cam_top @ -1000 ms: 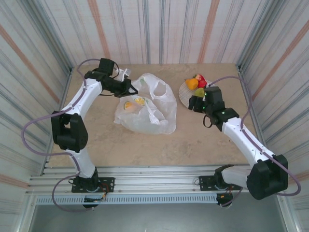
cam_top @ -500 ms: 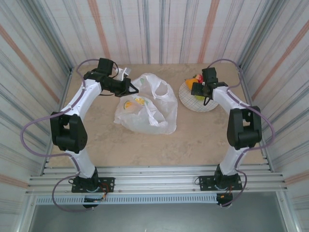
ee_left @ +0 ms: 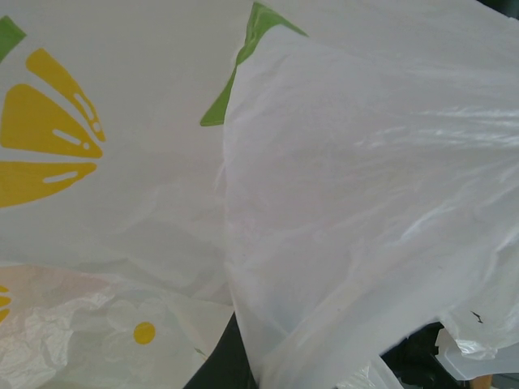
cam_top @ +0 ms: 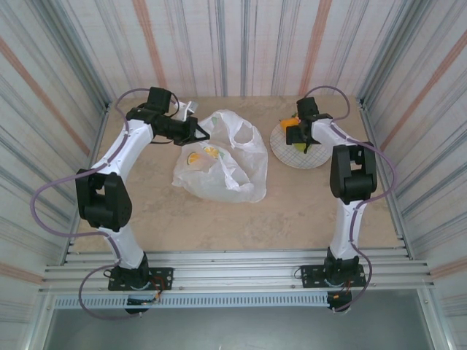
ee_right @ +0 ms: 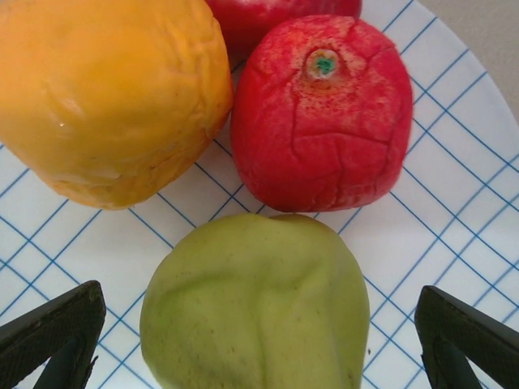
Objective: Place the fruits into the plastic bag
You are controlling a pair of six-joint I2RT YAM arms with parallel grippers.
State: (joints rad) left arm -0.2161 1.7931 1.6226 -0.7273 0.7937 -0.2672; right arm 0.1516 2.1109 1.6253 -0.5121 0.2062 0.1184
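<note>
The plastic bag (cam_top: 228, 164) lies crumpled mid-table, white with lemon-slice prints. My left gripper (cam_top: 198, 134) is shut on its upper left edge. In the left wrist view the bag's film (ee_left: 357, 186) runs down into the pinch over a dark finger (ee_left: 215, 366). In the right wrist view three fruits lie together on the white grid plate (ee_right: 454, 203): an orange fruit (ee_right: 105, 97), a red fruit (ee_right: 324, 113) and a green fruit (ee_right: 259, 308). My right gripper (ee_right: 259, 356) is open, its fingertips (ee_right: 49, 340) on either side of the green fruit. From above, the right gripper (cam_top: 295, 133) hovers over the plate (cam_top: 315, 157).
Corrugated striped walls close in the table on three sides. The plate sits near the back right corner. A second red fruit (ee_right: 276, 12) shows at the top edge behind the others. Bare tabletop (cam_top: 292, 211) lies in front of the bag.
The right arm has folded up and carried its open gripper back over the plate, down onto the fruits. The left arm and the bag have not moved.
</note>
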